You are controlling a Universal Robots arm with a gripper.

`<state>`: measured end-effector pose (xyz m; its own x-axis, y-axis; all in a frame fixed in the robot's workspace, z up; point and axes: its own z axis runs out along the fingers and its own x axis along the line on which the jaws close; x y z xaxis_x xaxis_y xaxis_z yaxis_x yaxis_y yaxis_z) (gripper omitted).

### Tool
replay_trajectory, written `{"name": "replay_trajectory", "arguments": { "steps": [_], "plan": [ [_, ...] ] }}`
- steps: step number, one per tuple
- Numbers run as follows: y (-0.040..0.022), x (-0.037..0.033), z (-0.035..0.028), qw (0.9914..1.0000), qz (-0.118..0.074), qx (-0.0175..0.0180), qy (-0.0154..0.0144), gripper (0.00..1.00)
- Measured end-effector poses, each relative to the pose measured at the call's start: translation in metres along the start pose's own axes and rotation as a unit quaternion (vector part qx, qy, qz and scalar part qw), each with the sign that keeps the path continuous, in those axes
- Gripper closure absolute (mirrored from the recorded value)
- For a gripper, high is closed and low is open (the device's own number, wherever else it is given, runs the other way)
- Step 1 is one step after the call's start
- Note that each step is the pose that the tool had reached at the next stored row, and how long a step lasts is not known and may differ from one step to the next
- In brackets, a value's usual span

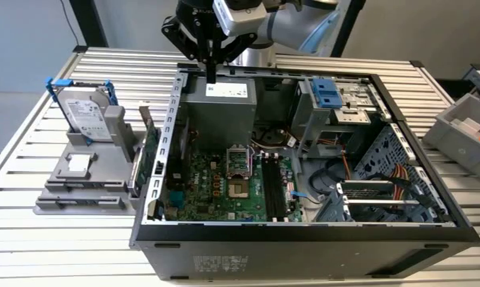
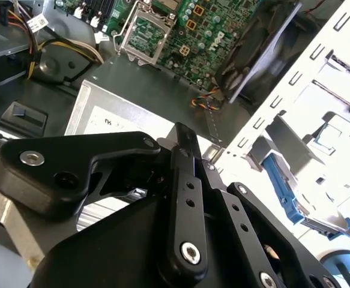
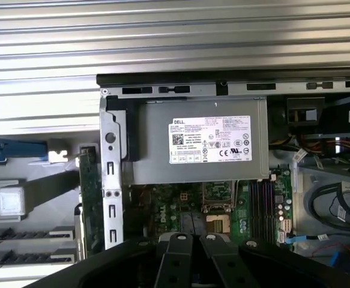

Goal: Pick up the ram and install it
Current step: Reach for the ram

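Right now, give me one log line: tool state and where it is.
tool: shut | where: over power supply in open case | hard drive: in stand, exterior view's left

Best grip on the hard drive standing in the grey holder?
Probably pinch the hard drive across its thickness at the free top edge, coming straight down: it stands upright in the grey holder, which covers its lower part.
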<state>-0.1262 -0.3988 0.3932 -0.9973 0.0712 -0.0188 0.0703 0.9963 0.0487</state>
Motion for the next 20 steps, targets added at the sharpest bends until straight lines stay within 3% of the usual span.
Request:
{"name": "replay_trajectory", "arguments": {
  "steps": [8, 20],
  "plan": [
    [-0.0006, 0.0080, -0.0001, 1.00000, 0.000, 0.0000, 0.0000, 1.00],
    [-0.0018, 0.0260, -0.0005, 1.00000, 0.000, -0.0001, 0.0000, 1.00]
  ]
}}
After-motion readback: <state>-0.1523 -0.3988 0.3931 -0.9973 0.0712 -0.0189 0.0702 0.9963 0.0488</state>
